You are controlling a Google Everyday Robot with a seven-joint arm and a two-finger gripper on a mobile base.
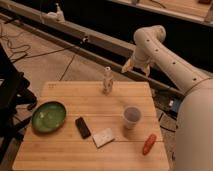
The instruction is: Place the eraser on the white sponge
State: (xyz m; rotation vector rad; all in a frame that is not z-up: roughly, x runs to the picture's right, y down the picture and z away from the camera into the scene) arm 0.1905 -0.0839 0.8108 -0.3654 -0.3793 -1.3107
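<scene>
Eraser [83,127]: one matte black block, well apart from your open, empty claw [107,80] at the wooden table's [65,150] far edge; one flat white sponge [104,137] just beside it, one translucent cup [132,116] nearer the claw.

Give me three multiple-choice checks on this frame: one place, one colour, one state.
1. The eraser lies:
A) between the bowl and the white sponge
B) on the floor
C) on top of the sponge

2. The bowl is:
A) blue
B) green
C) red

3. The tool is:
A) shut on the eraser
B) resting in the bowl
C) open and empty, in the air by the far right side of the table

Key:
1 A: it sits on the wood, apart from both.
2 B: its whole inside is green.
3 C: it hangs well away from the eraser and holds nothing.
</scene>
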